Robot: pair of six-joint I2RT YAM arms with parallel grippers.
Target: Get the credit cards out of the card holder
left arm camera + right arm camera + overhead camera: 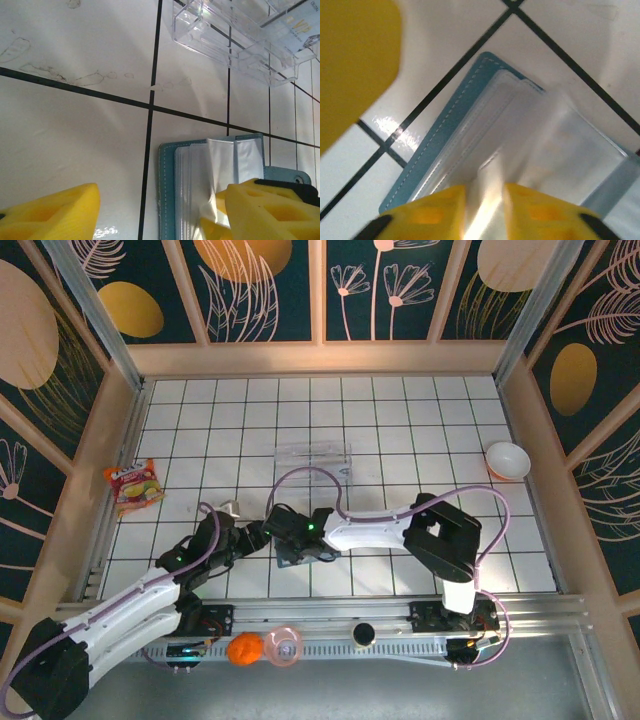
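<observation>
Jaws of the right gripper [485, 207]: narrow, the two yellow fingers nearly together, with a pale sheet [487, 182] pinched between them. Cannot tell whether this sheet is a card or one of the clear sleeves. Jaws of the left gripper [160, 215]: wide apart, one finger over bare tile, the other finger [270, 210] over the sleeves at the holder's right side; contact unclear. Card holder [300, 558] lies open on the white tiled desk [400, 420], close to the near edge and slightly left of centre, with both gripper heads right at it. Its teal cover is flat on the tiles, with the stack of clear sleeves [200, 170] lifted and fanned above it. Clear tray [313, 453] sits farther back, about mid-desk, apart from the holder; a pale printed card [295, 30] lies in it. White bowl [507, 460] is at the right by the wall. Snack packet [133, 485] is at the left edge.
</observation>
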